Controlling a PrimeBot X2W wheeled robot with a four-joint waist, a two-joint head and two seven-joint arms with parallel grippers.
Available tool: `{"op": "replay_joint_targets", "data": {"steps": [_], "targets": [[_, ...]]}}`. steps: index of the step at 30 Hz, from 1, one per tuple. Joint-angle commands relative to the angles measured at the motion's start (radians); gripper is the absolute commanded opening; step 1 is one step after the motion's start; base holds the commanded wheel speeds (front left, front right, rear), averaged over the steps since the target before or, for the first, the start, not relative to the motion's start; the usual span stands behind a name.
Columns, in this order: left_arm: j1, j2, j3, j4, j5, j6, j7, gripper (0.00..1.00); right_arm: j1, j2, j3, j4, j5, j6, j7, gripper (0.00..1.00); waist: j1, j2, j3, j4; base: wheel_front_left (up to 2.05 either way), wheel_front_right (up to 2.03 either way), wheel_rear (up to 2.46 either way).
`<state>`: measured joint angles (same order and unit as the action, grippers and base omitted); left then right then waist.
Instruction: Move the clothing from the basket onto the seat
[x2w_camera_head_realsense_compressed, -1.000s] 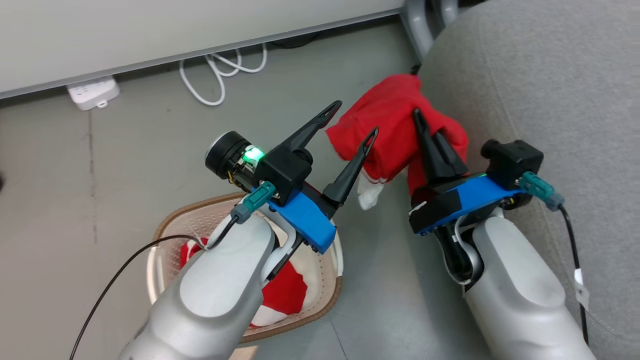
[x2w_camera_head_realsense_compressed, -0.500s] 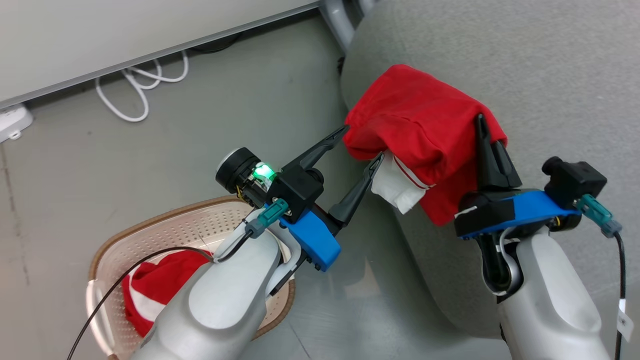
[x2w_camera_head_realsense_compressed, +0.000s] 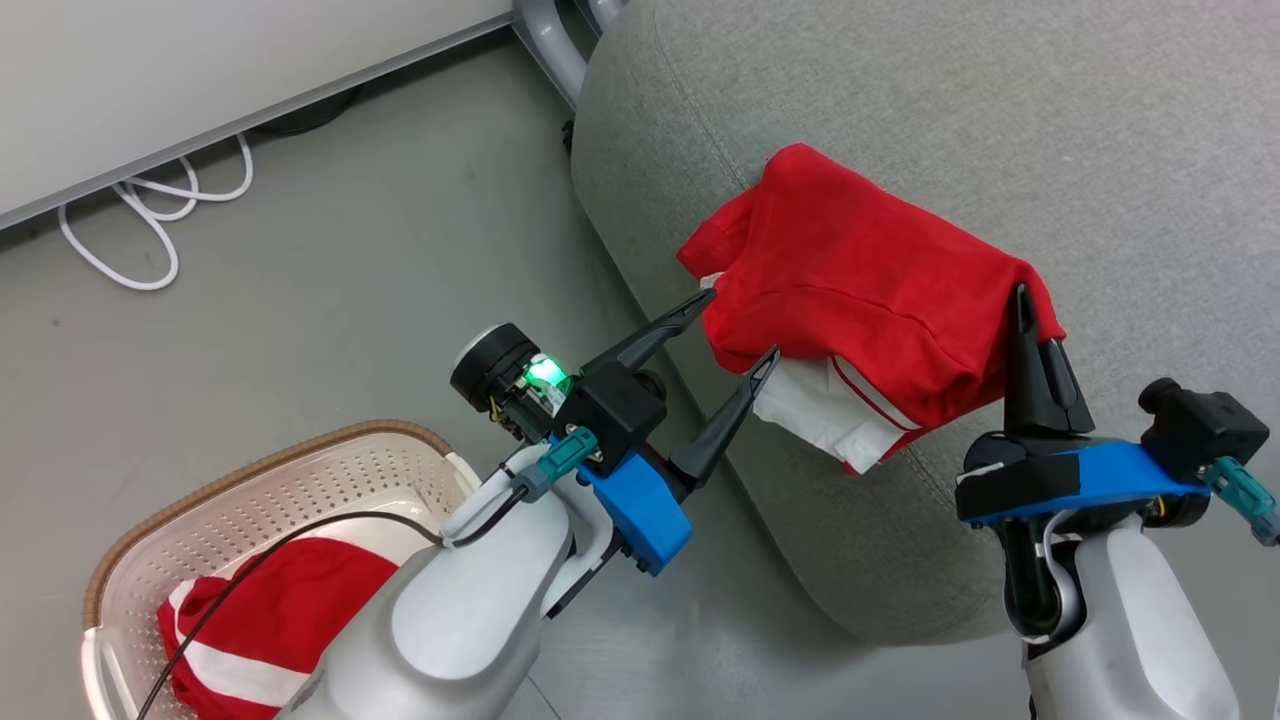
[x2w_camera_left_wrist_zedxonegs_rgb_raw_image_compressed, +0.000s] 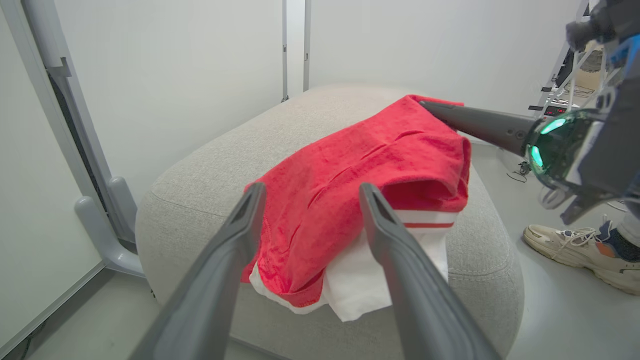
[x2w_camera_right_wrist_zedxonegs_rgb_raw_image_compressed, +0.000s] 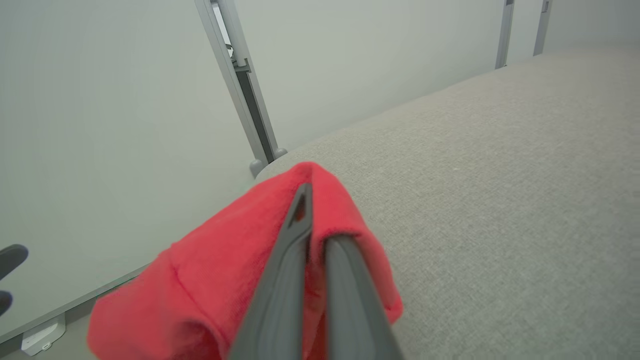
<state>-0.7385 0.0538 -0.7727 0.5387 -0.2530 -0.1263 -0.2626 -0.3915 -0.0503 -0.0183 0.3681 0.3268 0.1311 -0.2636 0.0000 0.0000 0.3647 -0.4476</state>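
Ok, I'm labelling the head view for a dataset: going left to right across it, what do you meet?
basket → left end effector, open → draped red garment → right end effector, shut on that garment's right end.

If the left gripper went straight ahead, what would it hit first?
Probably the red garment lying on the seat, straight ahead of the left gripper's open jaws; exact depth is unclear.
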Motion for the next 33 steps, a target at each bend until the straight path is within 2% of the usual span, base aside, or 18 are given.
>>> {"op": "replay_joint_targets", "data": {"steps": [1,10,18,22,26,33], "targets": [[0.010,0.007,-0.001,0.002,-0.002,-0.004,-0.003,1.00,0.010,0.000,-0.002,-0.008,0.003,-0.001,-0.002,0.00,0.0000,0.0000,0.004,-0.005,0.00,0.00,0.00],[-0.010,0.015,-0.005,-0.009,-0.004,-0.005,-0.003,1.00,-0.025,0.000,0.000,-0.045,-0.002,-0.001,-0.002,0.00,0.0000,0.0000,0.027,-0.004,0.00,0.00,0.00],[-0.041,0.039,0.012,-0.023,0.009,-0.004,-0.003,1.00,-0.163,-0.006,-0.035,-0.115,-0.053,-0.001,-0.002,0.00,0.0000,0.0000,0.099,0.006,0.00,0.00,0.00],[-0.076,0.061,0.021,-0.029,0.016,0.000,0.000,1.00,-0.290,-0.054,-0.085,-0.163,-0.072,-0.001,-0.002,0.00,0.0000,0.0000,0.172,0.015,0.00,0.00,0.00],[-0.127,0.087,0.024,-0.048,0.030,0.000,0.017,1.00,-0.419,-0.129,-0.187,-0.206,-0.056,-0.001,-0.002,0.00,0.0000,0.0000,0.261,0.028,0.00,0.00,0.00],[-0.207,0.133,0.031,-0.101,0.049,-0.001,0.049,1.00,-0.593,-0.281,-0.337,-0.177,-0.038,-0.001,-0.001,0.00,0.0000,0.0000,0.406,0.050,0.00,0.00,0.00]]}}
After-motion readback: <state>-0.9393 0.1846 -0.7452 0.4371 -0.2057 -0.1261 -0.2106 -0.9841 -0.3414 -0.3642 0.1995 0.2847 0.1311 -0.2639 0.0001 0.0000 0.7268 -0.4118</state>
